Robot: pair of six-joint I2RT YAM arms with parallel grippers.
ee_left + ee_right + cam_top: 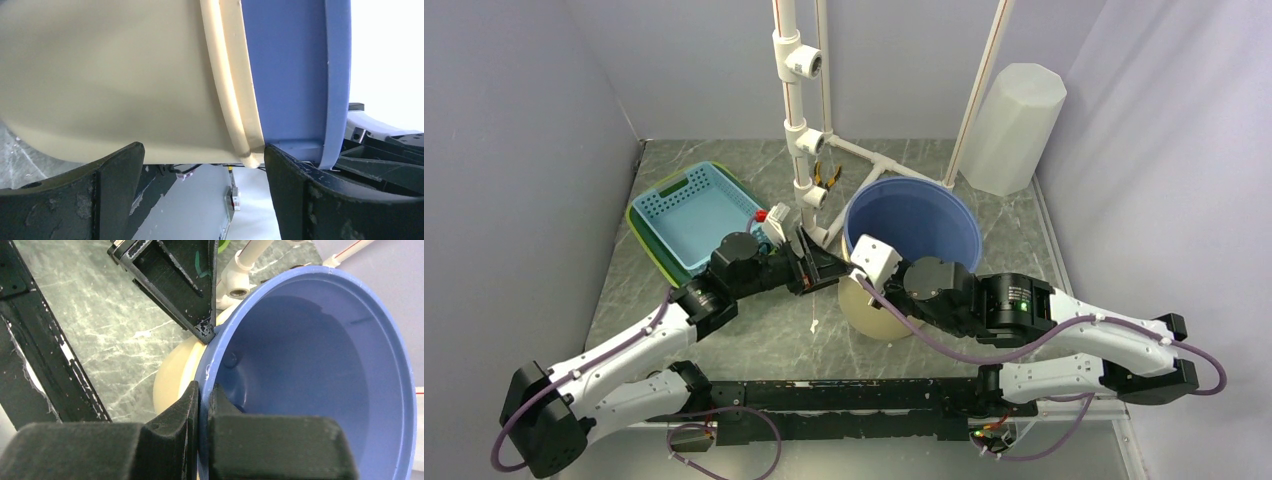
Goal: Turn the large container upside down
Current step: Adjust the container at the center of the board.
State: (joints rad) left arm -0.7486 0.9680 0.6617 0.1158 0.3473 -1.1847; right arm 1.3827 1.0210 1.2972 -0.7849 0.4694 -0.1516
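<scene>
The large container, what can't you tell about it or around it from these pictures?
Base of the large container: top view, under the right arm and its own wall; left wrist view, cut by the left edge.
Its contact with the table: hidden in every view.

A grey-green marbled table sits between pale grey walls. At its back left, a light blue basket with slotted sides rests in a dark green tray, both turned at an angle. A small red cable plug on the left arm's wrist camera is just above the basket's right corner. A white pipe frame rises from the middle of the table, with yellow-handled pliers beside it. A tall, frosted white bin stands upside down in the back right corner.
</scene>
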